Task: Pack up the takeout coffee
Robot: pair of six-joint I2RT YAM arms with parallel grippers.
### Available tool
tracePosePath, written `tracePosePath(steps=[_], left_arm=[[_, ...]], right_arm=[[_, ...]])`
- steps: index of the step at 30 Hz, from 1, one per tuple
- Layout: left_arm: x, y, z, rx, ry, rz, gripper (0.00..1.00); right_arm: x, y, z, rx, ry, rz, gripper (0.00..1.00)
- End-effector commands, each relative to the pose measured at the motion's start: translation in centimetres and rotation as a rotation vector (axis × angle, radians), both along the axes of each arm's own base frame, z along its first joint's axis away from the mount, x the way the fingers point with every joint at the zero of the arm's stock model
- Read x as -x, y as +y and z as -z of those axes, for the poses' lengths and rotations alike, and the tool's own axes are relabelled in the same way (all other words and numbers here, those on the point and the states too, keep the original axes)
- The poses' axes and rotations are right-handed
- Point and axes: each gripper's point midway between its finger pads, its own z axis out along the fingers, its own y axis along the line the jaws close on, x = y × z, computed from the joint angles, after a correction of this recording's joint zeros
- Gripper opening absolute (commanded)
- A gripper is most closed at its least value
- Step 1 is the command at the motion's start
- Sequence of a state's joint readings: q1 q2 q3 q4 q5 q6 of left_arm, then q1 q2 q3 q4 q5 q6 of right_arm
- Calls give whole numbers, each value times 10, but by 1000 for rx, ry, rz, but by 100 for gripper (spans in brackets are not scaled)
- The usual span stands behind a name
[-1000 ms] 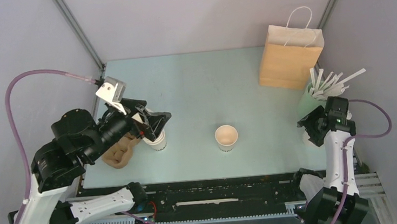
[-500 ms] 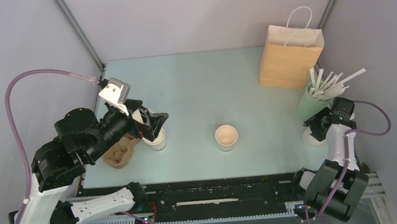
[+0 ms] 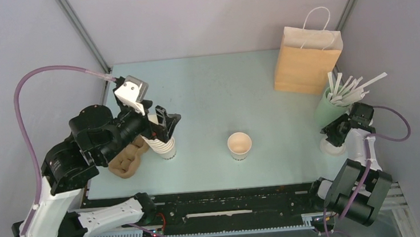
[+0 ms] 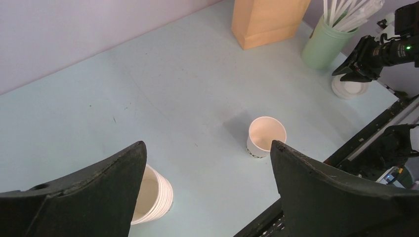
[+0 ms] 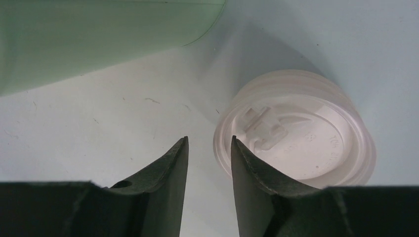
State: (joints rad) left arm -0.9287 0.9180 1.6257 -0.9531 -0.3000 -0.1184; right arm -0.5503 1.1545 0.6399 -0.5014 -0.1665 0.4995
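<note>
Top external — cup (image 3: 239,145) stands well apart from wide-spread left fingers (image 4: 99,192) and narrowly parted right fingers (image 5: 163,180).

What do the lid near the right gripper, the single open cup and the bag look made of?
Lid: thin white plastic, slightly translucent with a soft sheen, judging by the moulded sip tab and embossed lettering.
Single cup: probably paper, matte cream outside and tan inside, with a thin rim.
Bag: brown kraft paper, matte with flat sides. Its white loop handle is too small to tell.
</note>
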Motion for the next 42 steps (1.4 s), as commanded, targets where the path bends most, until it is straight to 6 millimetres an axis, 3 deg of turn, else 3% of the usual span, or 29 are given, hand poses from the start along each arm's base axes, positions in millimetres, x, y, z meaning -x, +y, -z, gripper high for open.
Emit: tracePosePath(steps=[1, 5, 9, 13, 16, 27, 33, 42], left_arm=[[0, 2, -18, 12, -49, 14, 100], [0, 2, -17, 7, -48, 16, 100], [0, 4, -18, 0, -55, 14, 100], [1, 3, -19, 4, -55, 23, 100], [1, 3, -19, 1, -56, 24, 100], [6, 5, -21, 19, -58, 35, 100], [10, 6, -23, 35, -57, 46, 100], [15, 6, -24, 60, -49, 60, 100]], right_arm=[[-2, -7, 3, 29, -8, 5, 45], [-1, -8, 5, 34, 0, 4, 40], [1, -9, 5, 40, 7, 9, 26], [2, -9, -2, 58, -7, 7, 25], [5, -7, -3, 57, -3, 6, 17], [12, -3, -14, 64, -18, 15, 11], [18, -4, -29, 88, 10, 65, 0], [17, 1, -47, 106, -19, 57, 0]])
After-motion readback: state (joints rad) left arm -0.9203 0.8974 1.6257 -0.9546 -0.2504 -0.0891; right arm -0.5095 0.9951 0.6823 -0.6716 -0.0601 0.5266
